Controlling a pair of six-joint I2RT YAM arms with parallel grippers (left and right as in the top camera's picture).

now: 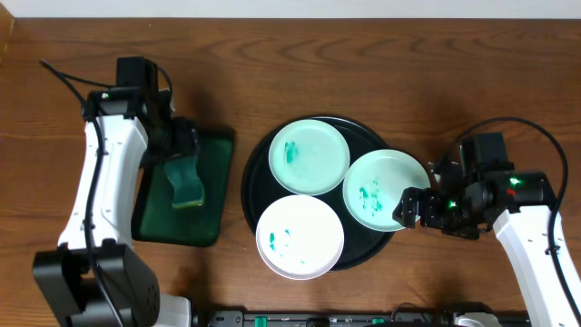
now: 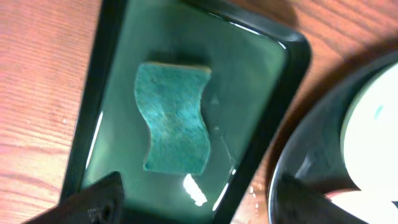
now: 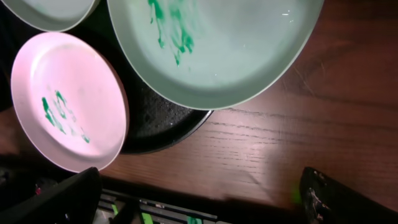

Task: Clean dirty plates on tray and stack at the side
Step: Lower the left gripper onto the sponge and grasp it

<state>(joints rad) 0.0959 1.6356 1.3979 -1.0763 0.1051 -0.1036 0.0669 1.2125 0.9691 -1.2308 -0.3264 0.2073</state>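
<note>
L jaws closing abv sponge | R jaws released nr plates on tray

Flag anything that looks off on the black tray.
Every plate has green smears. The right plate and front plate overhang the tray rim instead of sitting wholly inside; the back plate sits inside.

Robotics lab; two arms flank a wooden table.

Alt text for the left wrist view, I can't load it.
A teal-green wavy-edged sponge lies flat in a dark-green rectangular tray on the brown wooden table. At right show the rim of a glossy black round tray and the edge of a white plate.
</note>
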